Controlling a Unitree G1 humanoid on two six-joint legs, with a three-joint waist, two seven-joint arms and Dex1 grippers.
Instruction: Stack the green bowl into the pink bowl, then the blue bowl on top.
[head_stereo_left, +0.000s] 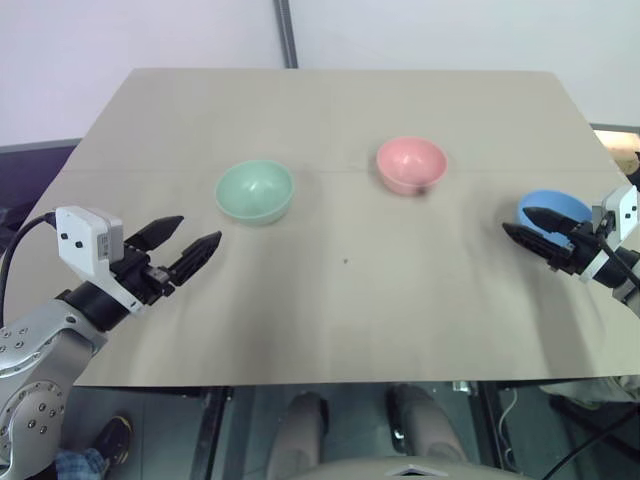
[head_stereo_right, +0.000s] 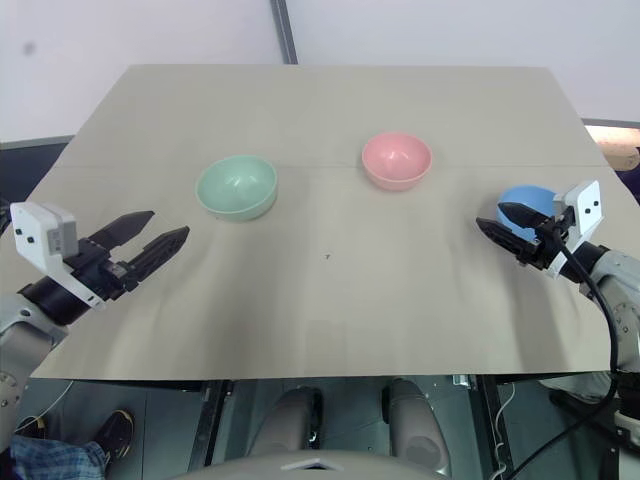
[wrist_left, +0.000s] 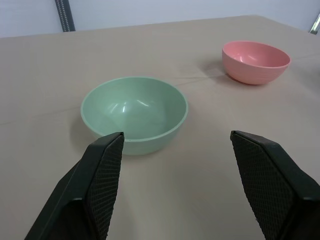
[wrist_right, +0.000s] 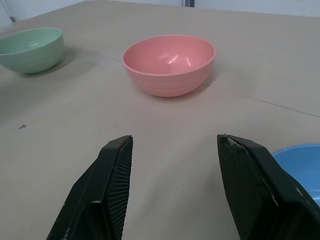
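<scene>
Three small bowls stand upright and apart on the tan table (head_stereo_left: 330, 290). The green bowl (head_stereo_left: 254, 191) is left of centre, the pink bowl (head_stereo_left: 411, 164) is at centre right, and the blue bowl (head_stereo_left: 552, 212) is near the right edge. My left gripper (head_stereo_left: 189, 243) is open, hovering a short way in front and left of the green bowl (wrist_left: 134, 113), pointing at it. My right gripper (head_stereo_left: 522, 223) is open too, its fingers partly covering the blue bowl's near side. In the right wrist view the pink bowl (wrist_right: 169, 63) lies ahead of the fingers and the blue bowl (wrist_right: 300, 162) is beside one finger.
The table's front edge (head_stereo_left: 340, 378) runs well below both grippers. A dark vertical post (head_stereo_left: 288, 32) stands behind the table against a pale wall. A broad stretch of bare tabletop lies between the bowls and the front edge.
</scene>
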